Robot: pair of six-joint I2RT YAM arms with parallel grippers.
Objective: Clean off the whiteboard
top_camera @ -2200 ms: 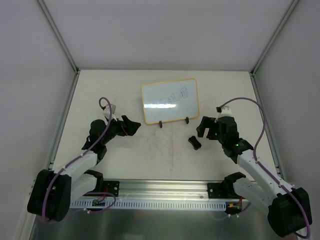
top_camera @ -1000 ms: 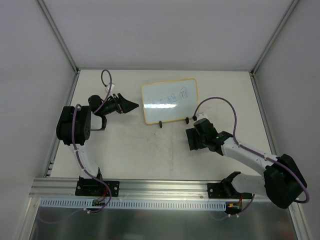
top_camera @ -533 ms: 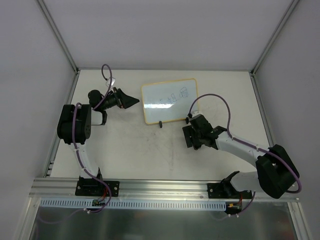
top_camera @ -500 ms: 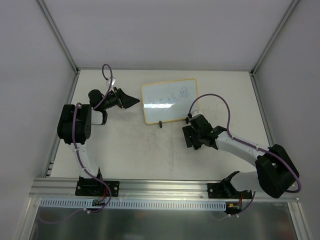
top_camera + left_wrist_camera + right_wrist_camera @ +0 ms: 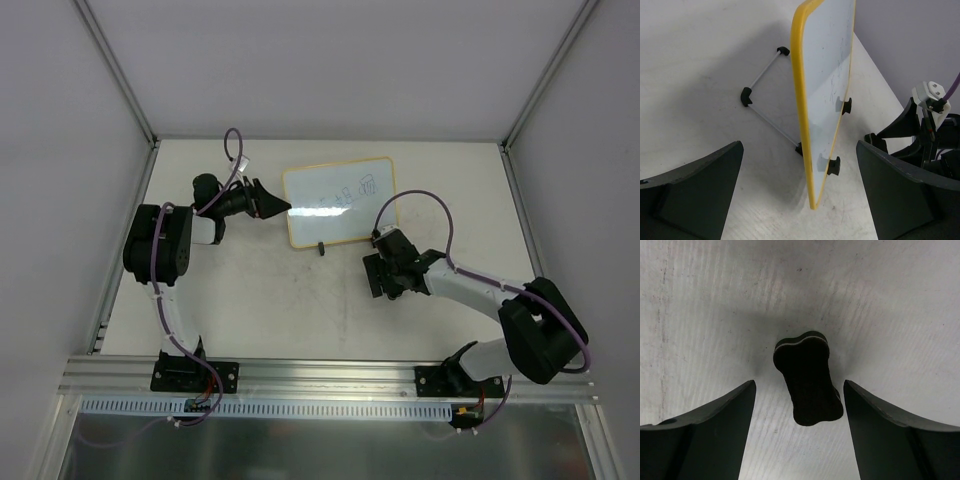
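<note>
From above, my right claw point(image 5: 385, 275) covers the small black bone-shaped block point(image 5: 807, 385), so only the right wrist view shows it whole. There it lies flat on the counter point(image 5: 280, 300) between my two fingers, with bare counter on either side. The claw is spread wide and grips nothing. My fingers run off the bottom edge in both wrist views.

The whiteboard point(image 5: 338, 202) stands propped at the far middle of the counter. Its blue scribbles point(image 5: 368, 185) are faint, and I cannot read them. From my left wrist I see the board point(image 5: 827, 85) almost edge-on, with the yellow frame toward me, so the marks barely show. Two black feet point(image 5: 834, 165) and a thin wire stand point(image 5: 765, 100) behind the board do show. From above I make out only one foot; my right arm crosses where the other would be.

My left claw point(image 5: 270, 203) is also spread wide. In the wrist view point(image 5: 800, 197) the board's near edge stands in the gap between the fingers, and I cannot tell whether either finger touches it.

Two seconds ago my left claw was well apart from the board; now its tip is at the board's left edge. My right claw was beside the block, which then lay in plain sight from above. The board has not shifted.
</note>
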